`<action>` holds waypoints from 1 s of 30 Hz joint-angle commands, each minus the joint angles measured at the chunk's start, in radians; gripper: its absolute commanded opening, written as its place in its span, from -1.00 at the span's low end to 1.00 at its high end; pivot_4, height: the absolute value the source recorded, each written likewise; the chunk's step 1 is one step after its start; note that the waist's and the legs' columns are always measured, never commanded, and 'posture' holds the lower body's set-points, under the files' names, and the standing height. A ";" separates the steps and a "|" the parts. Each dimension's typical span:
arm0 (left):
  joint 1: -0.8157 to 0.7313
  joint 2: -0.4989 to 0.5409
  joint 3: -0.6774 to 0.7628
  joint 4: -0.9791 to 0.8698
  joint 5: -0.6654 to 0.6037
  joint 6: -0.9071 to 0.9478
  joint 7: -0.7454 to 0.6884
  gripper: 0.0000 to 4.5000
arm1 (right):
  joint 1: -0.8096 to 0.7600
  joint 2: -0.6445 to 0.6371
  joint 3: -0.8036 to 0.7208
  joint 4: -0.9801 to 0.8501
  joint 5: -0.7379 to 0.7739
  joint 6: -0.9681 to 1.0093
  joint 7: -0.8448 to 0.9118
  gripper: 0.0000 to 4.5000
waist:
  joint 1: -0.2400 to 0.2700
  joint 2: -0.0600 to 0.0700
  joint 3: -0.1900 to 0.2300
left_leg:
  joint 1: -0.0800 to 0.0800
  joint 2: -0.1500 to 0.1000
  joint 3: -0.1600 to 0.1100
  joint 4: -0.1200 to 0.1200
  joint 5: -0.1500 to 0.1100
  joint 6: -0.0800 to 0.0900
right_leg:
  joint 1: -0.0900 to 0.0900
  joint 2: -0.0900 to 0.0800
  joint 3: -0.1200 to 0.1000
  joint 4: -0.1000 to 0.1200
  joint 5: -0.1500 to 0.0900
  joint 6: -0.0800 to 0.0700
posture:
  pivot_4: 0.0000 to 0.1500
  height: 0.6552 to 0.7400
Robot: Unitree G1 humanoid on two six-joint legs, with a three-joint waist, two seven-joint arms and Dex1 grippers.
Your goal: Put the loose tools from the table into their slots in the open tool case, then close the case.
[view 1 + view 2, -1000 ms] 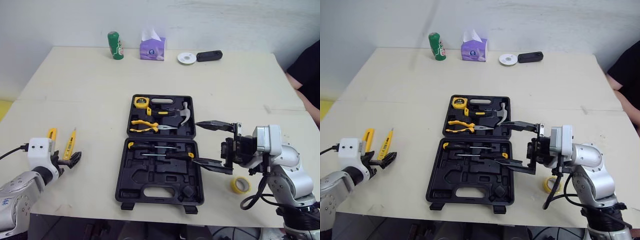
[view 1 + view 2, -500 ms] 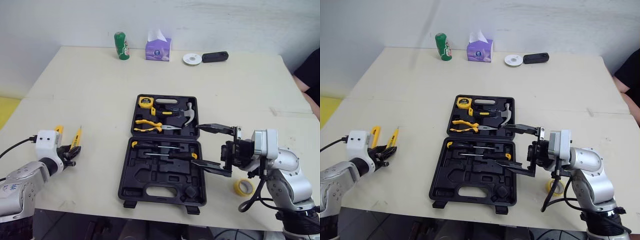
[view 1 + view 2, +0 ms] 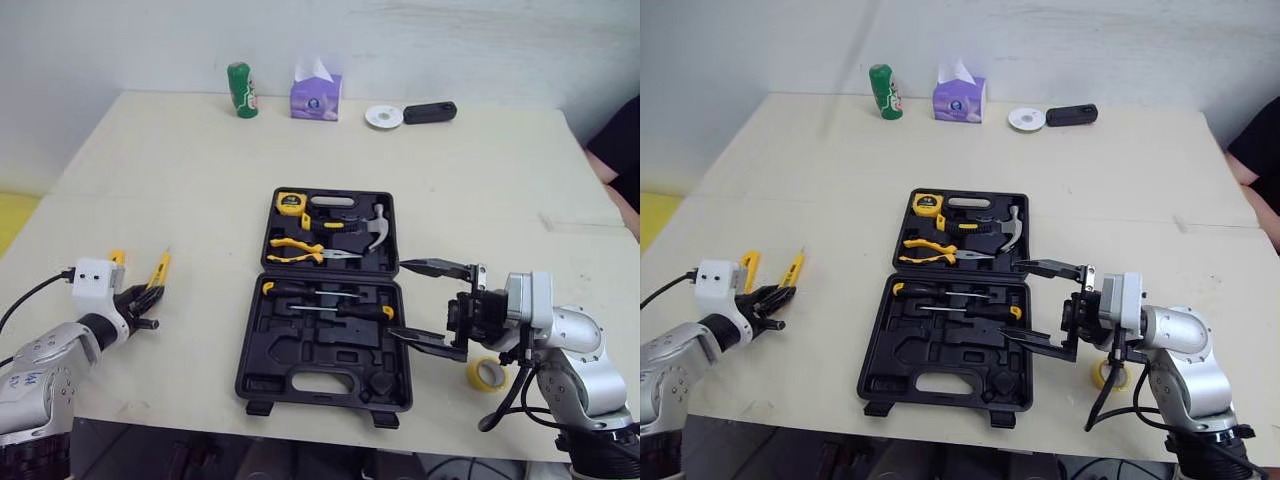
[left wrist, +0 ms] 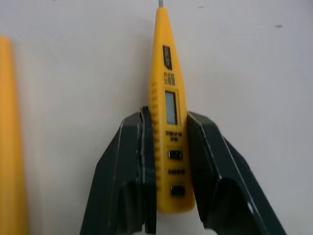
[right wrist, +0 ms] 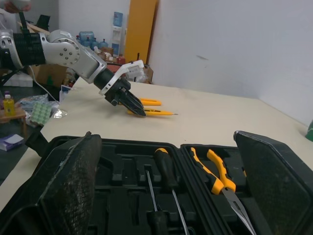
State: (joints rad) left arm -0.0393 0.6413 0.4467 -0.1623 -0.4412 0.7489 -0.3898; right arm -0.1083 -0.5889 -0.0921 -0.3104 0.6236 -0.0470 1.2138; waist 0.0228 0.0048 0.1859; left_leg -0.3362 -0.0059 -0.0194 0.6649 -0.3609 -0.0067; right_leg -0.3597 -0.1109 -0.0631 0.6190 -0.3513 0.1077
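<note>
Tester pen, slim and yellow, is showing a small display window, black buttons and a metal tip at its narrow end. The left gripper is pinching its thick end between both black fingers, with the tip pointing away from the wrist. Pen and gripper are sitting well off the left side of the tool case, near the table's front edge. A second yellow tool is lying just beside the pen, on the side farther from the case.

The black case is lying open and flat at the table's middle. Its far half is holding a tape measure, a hammer and yellow-handled pliers. Its near half is holding two screwdrivers, with several moulded slots below them standing bare.

The right gripper is hovering at the case's right edge, its fingers spread wide and gripping nothing. A yellow tape roll is lying on the table just right of the case's near corner, under that arm.

Far behind the case, a green bottle, a purple tissue box, a white disc and a black device are standing in a row. A person's dark sleeve is showing well beyond the case's right side.
</note>
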 commanded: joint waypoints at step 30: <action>-0.616 0.289 -0.811 -0.192 0.265 -0.150 -0.837 -0.74 | 0.144 -0.125 -0.075 -0.111 -0.024 0.047 -0.033 1.00 | 0.000 -0.001 0.007 | -0.006 0.001 0.001 0.002 0.000 0.002 | 0.000 0.011 0.001 -0.001 0.002 0.004 | 1.00 1.00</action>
State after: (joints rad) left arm -0.6311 0.9232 -0.3467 -0.3264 -0.2157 0.5826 -1.2342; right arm 0.0301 -0.7105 -0.1620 -0.3808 0.5911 0.0005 1.1870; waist 0.0224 0.0042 0.1932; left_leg -0.3423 -0.0046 -0.0190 0.6669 -0.3607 -0.0044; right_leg -0.3603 -0.0996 -0.0617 0.6178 -0.3491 0.1114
